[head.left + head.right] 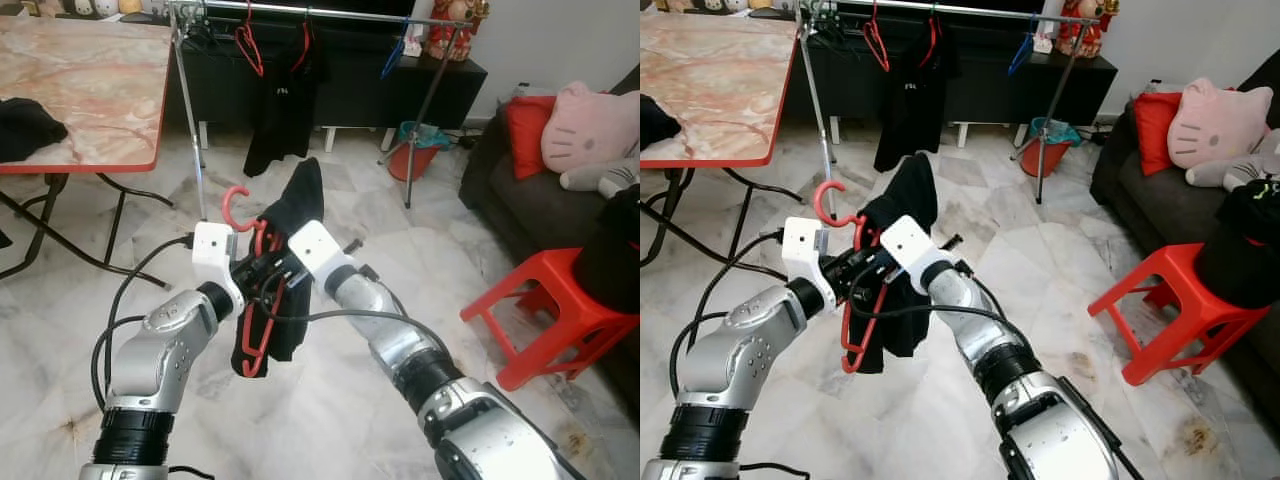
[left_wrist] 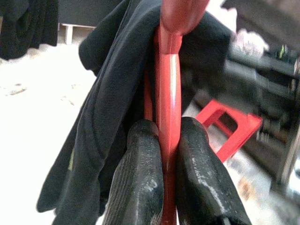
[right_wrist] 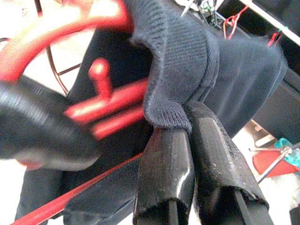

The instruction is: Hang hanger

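Up close, our left wrist view showed the left gripper (image 2: 169,154) with its fingers (image 2: 140,178) clamped on the red hanger (image 2: 168,93). Our right gripper (image 3: 187,154) pinched the dark garment (image 3: 187,61) draped over it. From the head views we saw the hanger held in mid-air above the marble floor (image 1: 330,400), long axis roughly vertical, hook (image 1: 235,205) up, short of the clothes rail (image 1: 300,12). We could read no writing.

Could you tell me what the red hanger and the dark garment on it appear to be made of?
The red hanger looks like smooth moulded plastic: it is glossy, with a bright highlight along its bar. The dark garment appears to be a soft matte knit fabric, with ribbed stitching visible at its hem.
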You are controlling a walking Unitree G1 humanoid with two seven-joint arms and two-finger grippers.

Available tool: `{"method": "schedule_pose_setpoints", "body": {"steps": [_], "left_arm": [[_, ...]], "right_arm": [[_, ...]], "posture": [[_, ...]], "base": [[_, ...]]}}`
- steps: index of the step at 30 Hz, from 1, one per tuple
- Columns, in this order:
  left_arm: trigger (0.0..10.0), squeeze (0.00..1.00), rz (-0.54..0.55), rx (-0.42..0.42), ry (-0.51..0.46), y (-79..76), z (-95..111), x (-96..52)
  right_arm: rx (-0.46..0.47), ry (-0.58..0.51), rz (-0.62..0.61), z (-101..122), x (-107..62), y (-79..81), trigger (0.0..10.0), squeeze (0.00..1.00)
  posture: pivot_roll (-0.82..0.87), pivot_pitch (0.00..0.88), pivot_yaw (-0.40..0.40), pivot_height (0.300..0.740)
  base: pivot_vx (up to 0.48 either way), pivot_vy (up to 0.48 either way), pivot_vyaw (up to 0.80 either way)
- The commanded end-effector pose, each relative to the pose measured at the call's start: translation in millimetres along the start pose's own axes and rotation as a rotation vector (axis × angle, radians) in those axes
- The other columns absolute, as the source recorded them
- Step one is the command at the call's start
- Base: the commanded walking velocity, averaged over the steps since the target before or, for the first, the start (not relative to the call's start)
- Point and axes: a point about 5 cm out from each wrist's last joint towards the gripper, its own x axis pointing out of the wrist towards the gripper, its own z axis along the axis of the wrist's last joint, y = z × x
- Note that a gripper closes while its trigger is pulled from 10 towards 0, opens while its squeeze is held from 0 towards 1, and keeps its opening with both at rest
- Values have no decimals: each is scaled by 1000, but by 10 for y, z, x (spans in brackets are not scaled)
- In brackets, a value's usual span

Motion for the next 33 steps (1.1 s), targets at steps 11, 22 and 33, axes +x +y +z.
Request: {"method": "schedule_pose_setpoints", "body": {"steps": [11, 22, 33], "left_arm": [[10000, 0, -125, 148, 77, -177, -140, -2], [10000, 0, -163, 172, 77, -240, -172, 7], [10000, 0, -51, 158, 21, -98, -87, 25]], "right_arm": [[-74, -121, 48, 330, 59, -200, 0, 0], [-52, -214, 380, 578, 25, 63, 0, 0], [-162, -92, 561, 357, -110, 114, 0, 0]], "posture": [[123, 46, -165, 740], [123, 46, -165, 740], [120, 45, -168, 740]], "base": [[0, 0, 0], [0, 0, 0], [0, 0, 0]]}}
